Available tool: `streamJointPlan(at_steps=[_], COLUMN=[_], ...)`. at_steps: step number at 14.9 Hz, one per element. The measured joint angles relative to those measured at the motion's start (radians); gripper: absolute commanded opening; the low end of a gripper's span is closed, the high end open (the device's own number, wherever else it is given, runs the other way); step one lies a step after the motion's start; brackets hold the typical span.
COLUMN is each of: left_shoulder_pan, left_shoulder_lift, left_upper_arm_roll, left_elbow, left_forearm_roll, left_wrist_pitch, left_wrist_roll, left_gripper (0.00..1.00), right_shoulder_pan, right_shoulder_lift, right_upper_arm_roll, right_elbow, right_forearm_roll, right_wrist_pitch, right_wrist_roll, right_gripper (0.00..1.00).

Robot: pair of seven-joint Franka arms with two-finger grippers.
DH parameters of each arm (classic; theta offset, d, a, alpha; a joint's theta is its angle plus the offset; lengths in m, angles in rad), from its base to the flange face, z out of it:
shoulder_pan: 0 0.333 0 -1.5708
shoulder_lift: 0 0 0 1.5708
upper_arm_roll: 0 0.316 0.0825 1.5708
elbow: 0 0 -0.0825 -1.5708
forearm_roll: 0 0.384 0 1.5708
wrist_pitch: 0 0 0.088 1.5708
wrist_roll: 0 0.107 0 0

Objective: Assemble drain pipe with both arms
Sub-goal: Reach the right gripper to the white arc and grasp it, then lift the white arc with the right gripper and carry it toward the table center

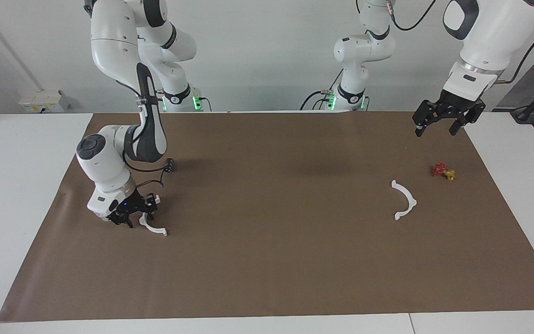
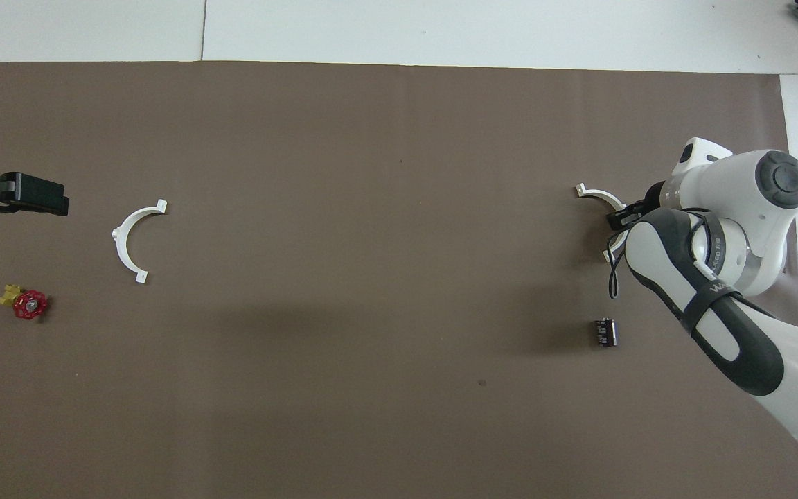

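The drain pipe lies as two separate white half-rings on the brown mat. One half-ring (image 1: 406, 200) (image 2: 126, 239) rests untouched toward the left arm's end. The other half-ring (image 1: 156, 229) (image 2: 593, 195) lies toward the right arm's end. My right gripper (image 1: 138, 212) (image 2: 619, 219) is down at mat level over this half-ring's middle and hides that part; only its ends show. My left gripper (image 1: 436, 126) (image 2: 52, 197) hangs open in the air over the mat's edge at its own end, holding nothing, and waits.
A small black cylinder (image 1: 170, 165) (image 2: 605, 332) lies nearer to the robots than the right gripper. A red-and-yellow valve (image 1: 442, 171) (image 2: 26, 303) sits beside the untouched half-ring. The brown mat (image 1: 271, 260) covers most of the white table.
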Motion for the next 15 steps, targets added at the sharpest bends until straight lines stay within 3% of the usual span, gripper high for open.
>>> streamJointPlan(at_steps=[7, 11, 15], left_shoulder_pan=[0.000, 0.000, 0.000], left_shoulder_lift=[0.000, 0.000, 0.000], left_upper_arm_roll=[0.000, 0.000, 0.000], left_elbow=[0.000, 0.000, 0.000], left_forearm_roll=[0.000, 0.000, 0.000], left_wrist_pitch=[0.000, 0.000, 0.000], left_wrist_roll=[0.000, 0.000, 0.000], left_gripper=[1.00, 1.00, 1.00], right_shoulder_pan=[0.007, 0.099, 0.265], right_shoulder_lift=[-0.006, -0.022, -0.026], right_upper_arm_roll=[0.005, 0.013, 0.015], right_elbow=[0.022, 0.142, 0.160], right_forearm_roll=[0.003, 0.004, 0.004], right_wrist_pitch=[-0.033, -0.192, -0.195], right_wrist_roll=[0.023, 0.268, 0.598], right_gripper=[0.00, 0.00, 0.00])
